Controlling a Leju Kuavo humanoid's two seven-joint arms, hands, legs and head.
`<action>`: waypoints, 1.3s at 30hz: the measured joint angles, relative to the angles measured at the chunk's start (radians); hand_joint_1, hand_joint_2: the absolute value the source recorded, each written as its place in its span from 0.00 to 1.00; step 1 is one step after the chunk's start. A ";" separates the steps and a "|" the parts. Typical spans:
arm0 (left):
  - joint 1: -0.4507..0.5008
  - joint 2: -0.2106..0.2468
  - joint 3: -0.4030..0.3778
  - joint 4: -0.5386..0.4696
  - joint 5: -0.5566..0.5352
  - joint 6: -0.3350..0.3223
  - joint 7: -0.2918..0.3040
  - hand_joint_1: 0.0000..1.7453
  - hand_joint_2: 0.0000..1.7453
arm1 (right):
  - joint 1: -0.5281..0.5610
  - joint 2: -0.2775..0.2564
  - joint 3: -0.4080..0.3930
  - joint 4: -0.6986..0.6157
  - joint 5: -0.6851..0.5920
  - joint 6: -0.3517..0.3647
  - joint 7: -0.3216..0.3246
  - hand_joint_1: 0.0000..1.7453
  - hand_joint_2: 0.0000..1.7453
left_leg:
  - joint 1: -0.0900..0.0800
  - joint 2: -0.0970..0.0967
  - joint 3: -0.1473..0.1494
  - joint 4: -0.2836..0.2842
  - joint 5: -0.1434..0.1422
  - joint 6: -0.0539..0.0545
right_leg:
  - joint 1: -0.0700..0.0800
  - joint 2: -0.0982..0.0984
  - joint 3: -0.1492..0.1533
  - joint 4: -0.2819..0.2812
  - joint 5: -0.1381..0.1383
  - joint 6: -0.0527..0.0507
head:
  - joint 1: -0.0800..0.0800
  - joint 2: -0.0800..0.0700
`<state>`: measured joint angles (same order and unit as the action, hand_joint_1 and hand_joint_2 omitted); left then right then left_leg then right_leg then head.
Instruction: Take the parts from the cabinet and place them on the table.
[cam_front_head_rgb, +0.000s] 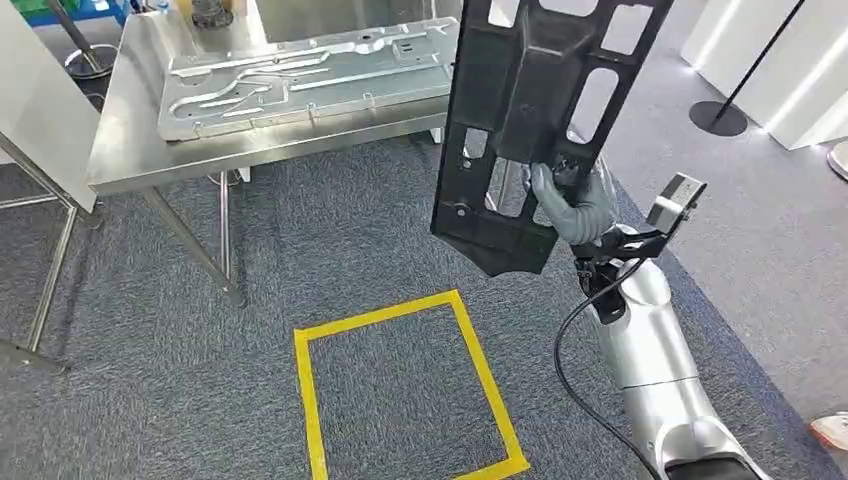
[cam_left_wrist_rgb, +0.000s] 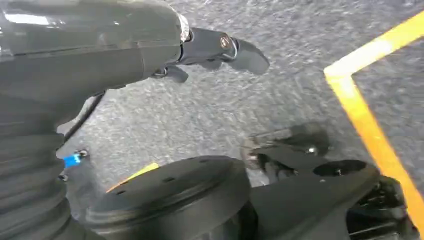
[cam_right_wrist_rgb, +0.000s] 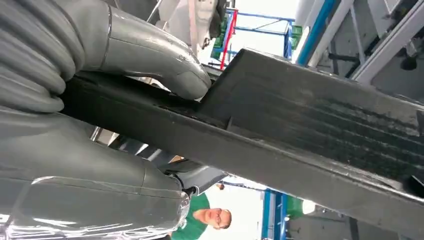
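A large black panel part (cam_front_head_rgb: 530, 110) with several cut-outs stands upright in the air, right of the steel table (cam_front_head_rgb: 130, 150). My right hand (cam_front_head_rgb: 575, 205) grips it near its lower edge, at the end of the raised silver arm. In the right wrist view the thumb and fingers (cam_right_wrist_rgb: 150, 55) clamp the black part (cam_right_wrist_rgb: 310, 130) from both sides. A silver stamped metal panel (cam_front_head_rgb: 300, 80) lies flat on the table. My left hand (cam_left_wrist_rgb: 200, 50) hangs over the grey carpet, fingers extended, holding nothing.
A yellow tape rectangle (cam_front_head_rgb: 400, 390) marks the carpet in front of me. The table's legs (cam_front_head_rgb: 225, 240) stand to its left. A black stanchion base (cam_front_head_rgb: 718, 118) is at the far right, a person's shoe (cam_front_head_rgb: 830, 430) at the lower right. A person in green (cam_right_wrist_rgb: 210, 220) stands beyond the part.
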<state>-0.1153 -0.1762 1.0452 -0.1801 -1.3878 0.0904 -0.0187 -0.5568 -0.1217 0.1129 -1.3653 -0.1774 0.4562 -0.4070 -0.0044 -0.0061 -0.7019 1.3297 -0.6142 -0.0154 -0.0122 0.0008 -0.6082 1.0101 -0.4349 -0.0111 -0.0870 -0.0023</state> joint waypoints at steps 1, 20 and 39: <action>-0.002 0.000 0.000 0.000 0.000 0.000 0.000 0.00 1.00 | 0.001 0.000 0.000 0.000 0.000 0.000 0.000 1.00 1.00 | 0.000 0.000 0.000 -0.009 0.022 0.000 | 0.000 0.000 0.004 0.000 -0.003 0.000 | 0.000 0.000; 0.014 -0.002 0.001 0.000 0.005 0.007 0.007 0.00 1.00 | 0.004 0.014 0.000 0.003 0.001 0.000 0.000 1.00 1.00 | -0.001 -0.001 0.152 -0.327 0.144 0.044 | -0.003 0.001 -0.031 0.025 0.028 0.044 | 0.000 0.000; 0.013 0.001 0.003 0.000 0.002 0.003 -0.003 0.00 1.00 | -0.007 0.006 0.000 0.011 0.001 0.002 -0.005 1.00 1.00 | -0.011 0.002 0.111 -0.321 0.169 0.034 | 0.008 0.004 0.043 0.005 -0.037 0.022 | 0.000 0.000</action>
<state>-0.1023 -0.1751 1.0479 -0.1801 -1.3863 0.0938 -0.0214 -0.5637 -0.1152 0.1133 -1.3539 -0.1766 0.4582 -0.4120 -0.0154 -0.0045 -0.5909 1.0083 -0.4448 0.0184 -0.0044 0.0052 -0.5649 1.0154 -0.4715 0.0107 -0.0870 -0.0023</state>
